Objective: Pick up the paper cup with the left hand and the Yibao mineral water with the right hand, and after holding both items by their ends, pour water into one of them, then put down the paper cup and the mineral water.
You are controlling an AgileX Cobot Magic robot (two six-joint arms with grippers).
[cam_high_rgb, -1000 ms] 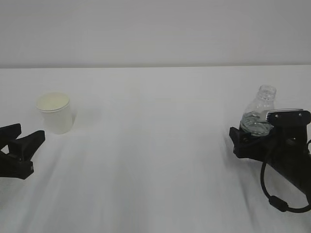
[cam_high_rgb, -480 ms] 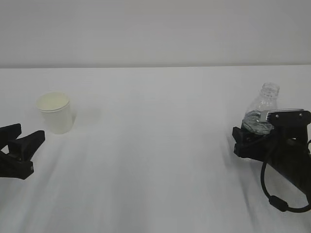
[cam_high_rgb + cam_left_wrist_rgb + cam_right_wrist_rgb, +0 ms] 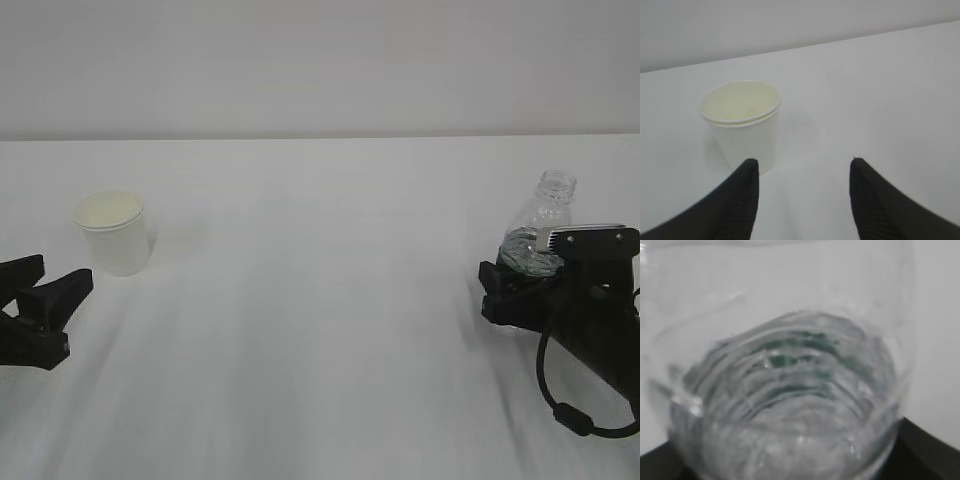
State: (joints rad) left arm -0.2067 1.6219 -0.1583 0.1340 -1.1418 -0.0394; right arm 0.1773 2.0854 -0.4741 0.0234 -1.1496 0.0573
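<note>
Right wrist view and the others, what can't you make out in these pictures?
- Bottle, right wrist view: too close and blurred; neck cut off by the top edge.
- Bottle's lower half, exterior view: hidden behind the right gripper.
- Right gripper's contact with the bottle: not clear in either view.
- Left gripper, exterior view: arm cut off by the left edge.
- Cup: contents not discernible.

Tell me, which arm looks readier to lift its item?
The right. Its pincer already sits around the bottle, which fills its wrist view. The left pincer is open with the paper cup standing ahead of its tips, off to one side.
</note>
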